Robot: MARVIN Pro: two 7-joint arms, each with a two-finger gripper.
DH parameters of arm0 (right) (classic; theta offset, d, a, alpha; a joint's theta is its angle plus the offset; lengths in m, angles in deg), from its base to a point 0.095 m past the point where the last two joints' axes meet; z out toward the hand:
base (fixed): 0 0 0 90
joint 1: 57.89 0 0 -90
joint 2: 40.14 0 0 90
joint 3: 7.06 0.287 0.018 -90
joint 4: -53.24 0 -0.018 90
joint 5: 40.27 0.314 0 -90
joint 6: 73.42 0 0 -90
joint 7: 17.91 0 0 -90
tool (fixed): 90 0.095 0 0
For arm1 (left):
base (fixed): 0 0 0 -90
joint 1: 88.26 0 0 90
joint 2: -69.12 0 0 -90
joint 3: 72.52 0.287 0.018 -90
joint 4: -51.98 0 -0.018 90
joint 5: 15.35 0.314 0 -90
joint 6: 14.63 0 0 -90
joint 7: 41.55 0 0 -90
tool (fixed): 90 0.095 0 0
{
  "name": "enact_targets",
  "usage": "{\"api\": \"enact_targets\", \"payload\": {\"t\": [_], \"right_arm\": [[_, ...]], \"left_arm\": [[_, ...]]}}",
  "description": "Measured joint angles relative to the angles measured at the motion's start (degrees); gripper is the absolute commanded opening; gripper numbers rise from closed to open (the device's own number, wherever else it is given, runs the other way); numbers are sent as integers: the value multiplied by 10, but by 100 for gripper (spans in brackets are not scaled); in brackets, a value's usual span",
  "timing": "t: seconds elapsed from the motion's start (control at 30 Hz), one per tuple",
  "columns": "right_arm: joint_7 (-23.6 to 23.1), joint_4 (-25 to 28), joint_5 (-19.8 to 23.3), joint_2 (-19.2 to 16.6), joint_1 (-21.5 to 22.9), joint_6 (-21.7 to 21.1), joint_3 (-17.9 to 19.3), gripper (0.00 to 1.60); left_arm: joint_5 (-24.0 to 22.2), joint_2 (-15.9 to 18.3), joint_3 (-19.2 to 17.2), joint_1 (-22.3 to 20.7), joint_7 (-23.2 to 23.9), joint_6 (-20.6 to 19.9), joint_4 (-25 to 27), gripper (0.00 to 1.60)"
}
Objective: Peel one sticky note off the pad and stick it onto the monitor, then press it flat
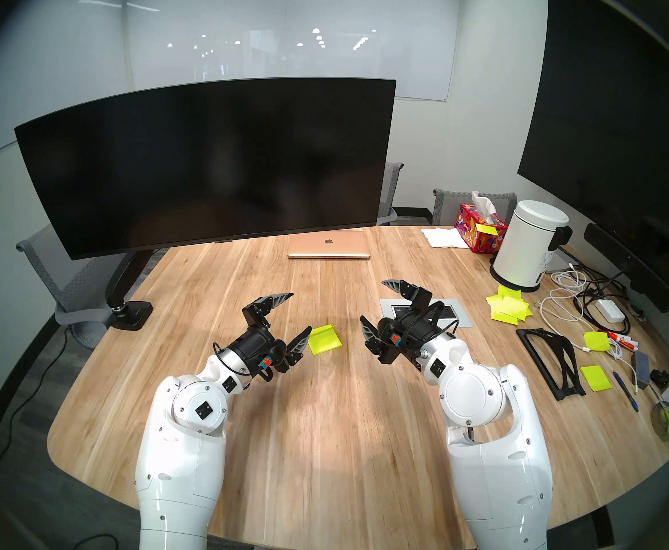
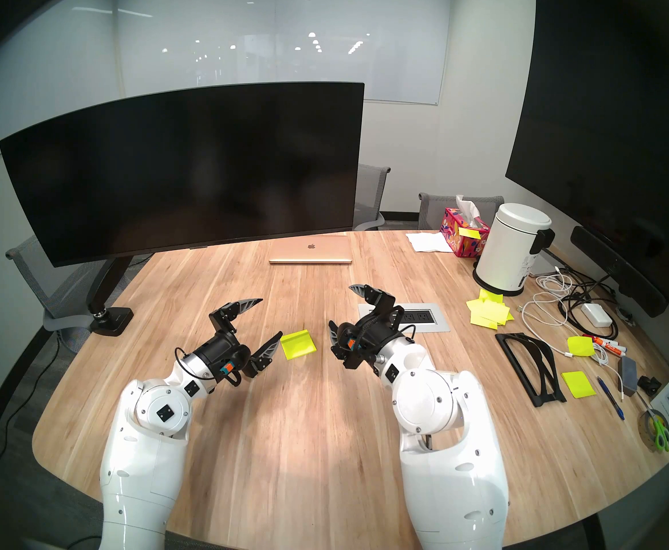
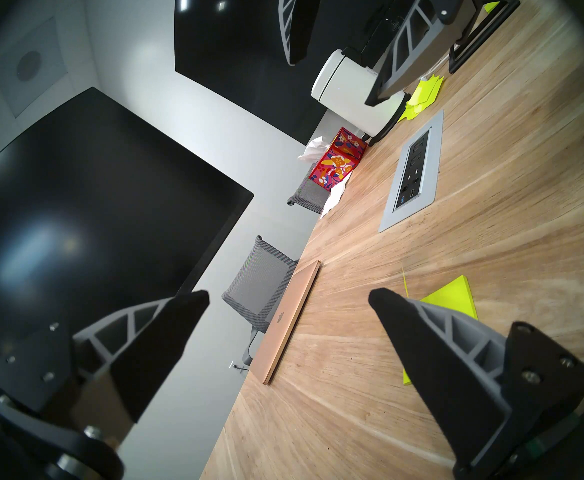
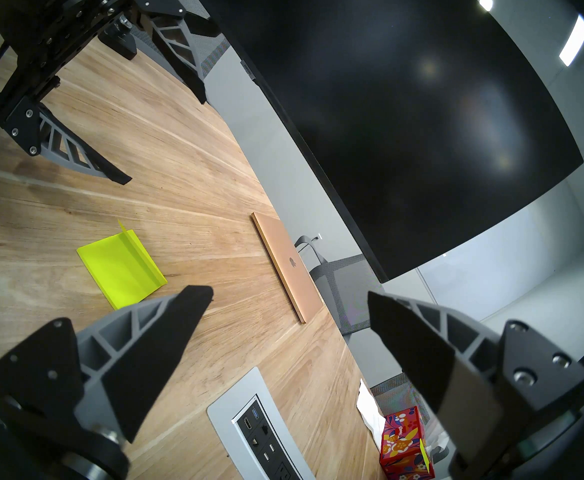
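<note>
We count one monitor (image 1: 206, 168) at the far left, one pad (image 1: 325, 339) on the table (image 1: 325, 438), and two grippers. The pad lies flat between them, its top sheet's far edge curled up, bare wood all around and a closed laptop toward the screen's lower edge. Our left gripper (image 1: 299, 313) hovers level just left of the pad, fingers spread wide, holding nothing. Our right gripper (image 1: 376, 307) hangs just right of the pad, tipped slightly down, also wide and empty. One loose pile of notes (image 1: 509, 309) sits farther right.
</note>
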Motion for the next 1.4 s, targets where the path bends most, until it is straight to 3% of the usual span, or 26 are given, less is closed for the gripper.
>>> {"api": "enact_targets", "payload": {"t": [0.57,1.4], "right_arm": [[-15,-41,-67,0,46,-41,-27,160],[-47,-55,-21,-13,68,-4,26,160]], "left_arm": [[0,0,0,0,0,0,0,160],[-10,2,-1,1,11,5,1,160]]}}
